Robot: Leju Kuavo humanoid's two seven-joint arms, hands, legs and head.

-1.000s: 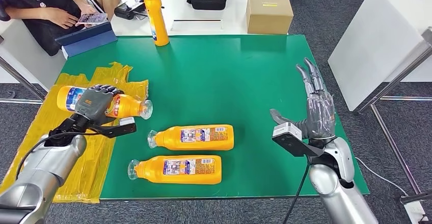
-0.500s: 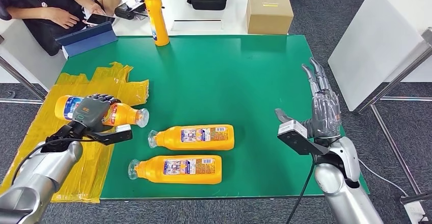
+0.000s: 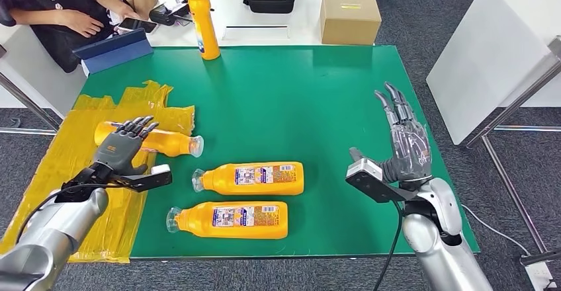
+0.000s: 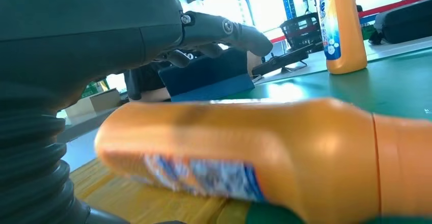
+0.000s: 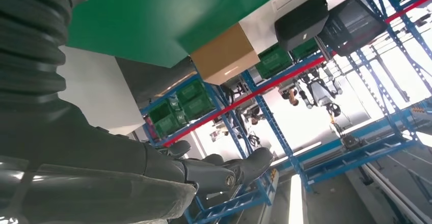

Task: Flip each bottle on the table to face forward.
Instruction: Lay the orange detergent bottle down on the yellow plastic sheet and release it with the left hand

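Our left hand (image 3: 121,147) is now spread w/ fingers off the bottle (image 3: 161,141), which it gripped a sec ago and now lies at the yellow sheet (image 3: 69,162) edge on the bench (image 3: 298,92), right hand (image 3: 405,144) spread, holding nothing, shifted slightly.

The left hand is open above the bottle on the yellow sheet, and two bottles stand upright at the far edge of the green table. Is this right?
Not quite. The head view shows one upright bottle at the far edge, not two. The left hand is open above the bottle on the yellow sheet.
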